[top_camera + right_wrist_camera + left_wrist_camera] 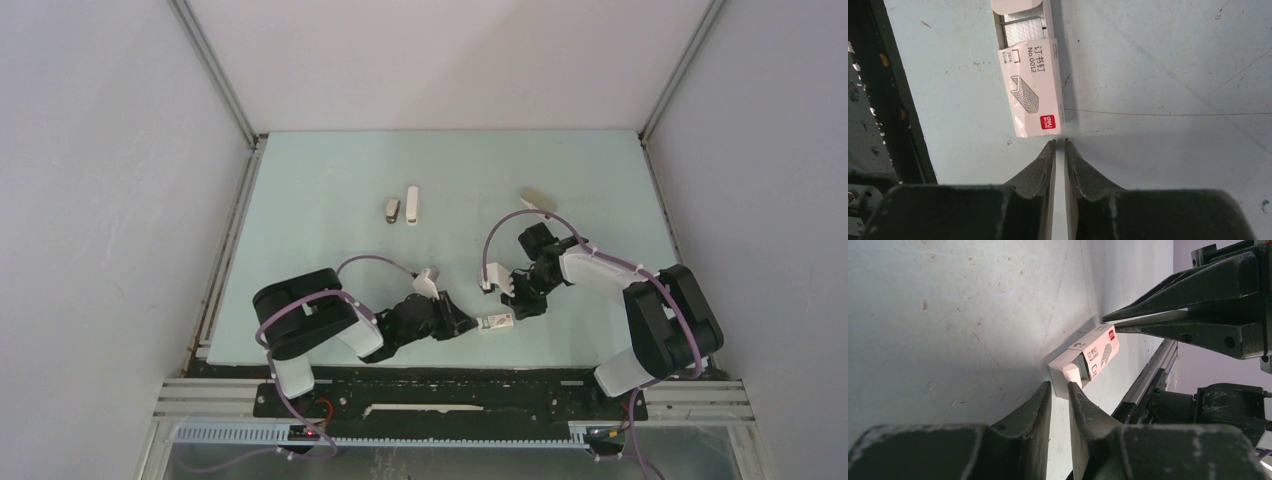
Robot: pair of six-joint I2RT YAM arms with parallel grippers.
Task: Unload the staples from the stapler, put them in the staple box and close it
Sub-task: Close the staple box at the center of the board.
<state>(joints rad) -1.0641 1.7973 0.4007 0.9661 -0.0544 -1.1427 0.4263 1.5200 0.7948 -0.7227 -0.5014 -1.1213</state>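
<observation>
The pale beige wedge-shaped stapler (536, 202) lies at the back right of the table, far from both grippers. A small white labelled staple box (497, 321) lies near the front between the grippers. It also shows in the left wrist view (1093, 354) and the right wrist view (1035, 90). Its tray is slid partly out, and silvery staples (1020, 29) show inside. My left gripper (470, 323) (1060, 386) is slightly open with its tips at the box's tray end, holding nothing. My right gripper (517, 305) (1060, 142) is shut and empty, its tips just off the box's other end.
A small grey stapler (392, 208) and a slim white stapler (411, 205) lie side by side at the back centre. The table's black front rail (1148, 375) runs close to the box. The right gripper's fingers (1168, 310) show over the box in the left wrist view.
</observation>
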